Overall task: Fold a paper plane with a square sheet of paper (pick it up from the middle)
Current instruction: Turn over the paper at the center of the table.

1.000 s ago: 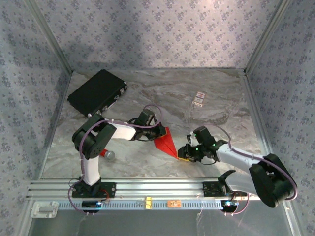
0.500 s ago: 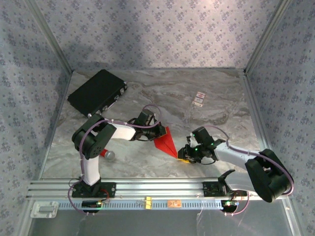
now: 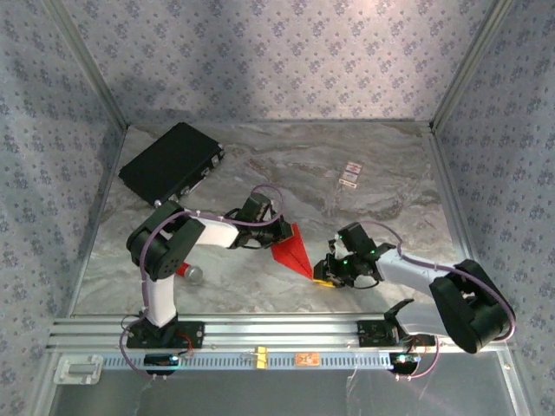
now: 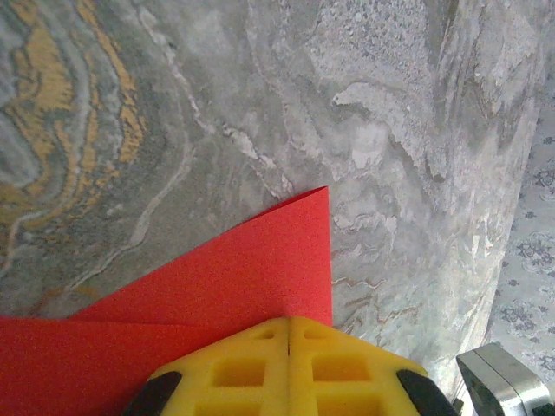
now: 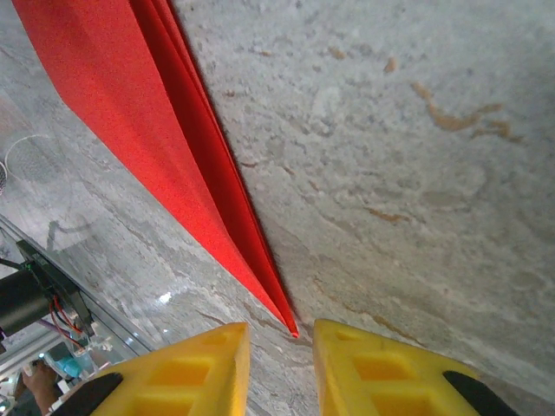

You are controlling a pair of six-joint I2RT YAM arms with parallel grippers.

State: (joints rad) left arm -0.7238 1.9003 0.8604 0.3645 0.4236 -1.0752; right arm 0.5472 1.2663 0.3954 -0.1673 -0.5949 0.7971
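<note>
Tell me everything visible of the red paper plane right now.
The paper plane is thin, matte, bright red paper folded into a slim dart, with layered edges showing along one side. It lies on the marble table. The left gripper, its yellow fingers shut, sits on the wide end. The sharp tip points into the gap between the right gripper's open fingers, without visibly touching them.

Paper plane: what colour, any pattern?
The paper plane is plain bright red; right wrist view shows it best.
</note>
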